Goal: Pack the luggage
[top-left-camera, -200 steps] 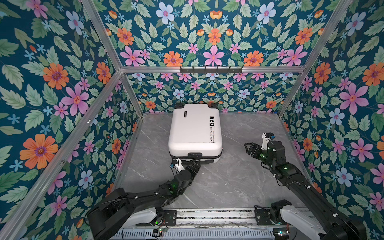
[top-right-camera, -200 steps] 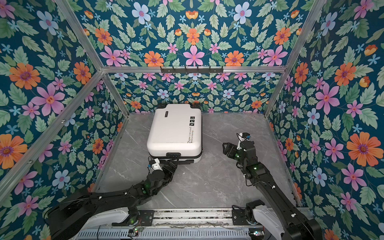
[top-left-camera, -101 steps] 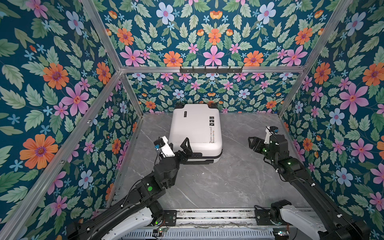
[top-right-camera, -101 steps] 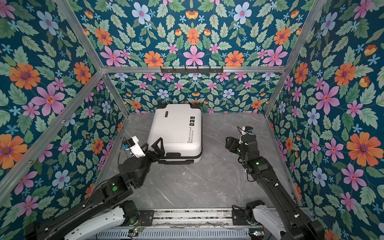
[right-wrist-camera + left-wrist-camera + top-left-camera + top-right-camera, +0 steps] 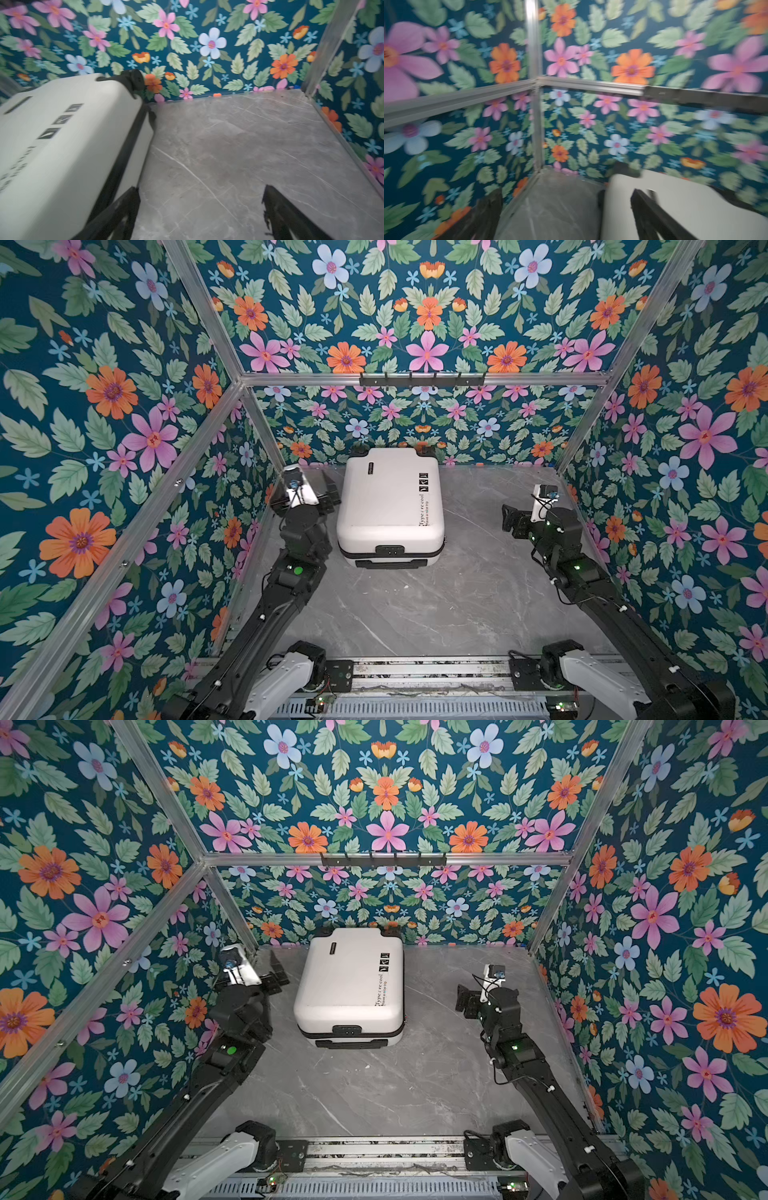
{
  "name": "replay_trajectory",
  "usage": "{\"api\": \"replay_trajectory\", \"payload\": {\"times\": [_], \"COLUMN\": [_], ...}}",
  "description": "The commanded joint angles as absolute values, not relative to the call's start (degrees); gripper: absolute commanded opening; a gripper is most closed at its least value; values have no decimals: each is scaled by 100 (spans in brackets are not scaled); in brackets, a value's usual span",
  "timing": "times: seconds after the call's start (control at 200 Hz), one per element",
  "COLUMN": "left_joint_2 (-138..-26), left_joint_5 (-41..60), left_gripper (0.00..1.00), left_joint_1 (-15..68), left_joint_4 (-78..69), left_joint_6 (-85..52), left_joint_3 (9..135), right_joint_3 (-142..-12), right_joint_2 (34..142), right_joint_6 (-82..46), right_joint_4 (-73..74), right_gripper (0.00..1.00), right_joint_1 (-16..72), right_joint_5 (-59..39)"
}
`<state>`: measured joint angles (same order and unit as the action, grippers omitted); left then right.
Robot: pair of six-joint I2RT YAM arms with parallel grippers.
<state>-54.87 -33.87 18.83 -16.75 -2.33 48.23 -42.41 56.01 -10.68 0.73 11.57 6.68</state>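
My two top views look steeply down from high above the arm bases [image 5: 316, 668], both holding the whole grey table [image 5: 415, 614] with the luggage [image 5: 390, 497] at mid-frame. My left wrist view sits high up, blurred, facing the back left corner [image 5: 536, 166]; my right wrist view faces the back wall [image 5: 207, 52]. Both catch the luggage's sides.

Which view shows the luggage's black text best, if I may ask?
A top view: the text on the luggage is sharp and unobstructed. The right wrist view blurs it; the left wrist view misses it.
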Motion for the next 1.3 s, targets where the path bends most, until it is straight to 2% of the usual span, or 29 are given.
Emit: {"api": "replay_trajectory", "payload": {"times": [0.0,0.15,0.33,0.47,0.67,0.755,0.84,0.985,1.025,1.09,1.295], "left_joint_2": [-5908,-6296,-6562,-6752,-7599,-8010,-8467,-9528,-9370,-9260,-9284], "left_joint_5": [-2519,-2342,-2620,-2601,-2149,-1847,-1561,-1244,-1307,-1310,-1265], "left_gripper": [99,99,99,99,99,99,99,99,99,99,99], "left_joint_1": [972,290,158,159,163,170,170,167,175,158,158], "left_joint_4": [-2032,-2658,-3074,-3883,-6319,-7350,-7939,-9509,-9216,-8687,-7435], "left_joint_6": [-832,-1003,-1063,-1236,-904,-506,-310,-121,-227,-282,-189], "left_joint_3": [4540,3769,2858,2011,1016,853,817,630,646,798,1538], "right_joint_3": [-4082,-3693,-3064,-2268,-1528,-1559,-1476,-1145,-1205,-1578,-1758], "right_joint_2": [5767,5965,6224,6251,6561,6881,7288,8366,8443,8174,8276], "right_joint_6": [-974,-722,-558,-486,-422,-272,-249,-122,-121,-263,-403], "right_joint_4": [582,1022,1472,2535,4173,4405,4876,6581,6602,5342,5157], "right_gripper": [93,92,92,92,93,94,94,95,96,96,97], "right_joint_1": [761,457,203,202,203,202,202,203,202,183,-44], "right_joint_5": [731,1020,1279,1519,1302,1027,968,804,876,854,606]}}
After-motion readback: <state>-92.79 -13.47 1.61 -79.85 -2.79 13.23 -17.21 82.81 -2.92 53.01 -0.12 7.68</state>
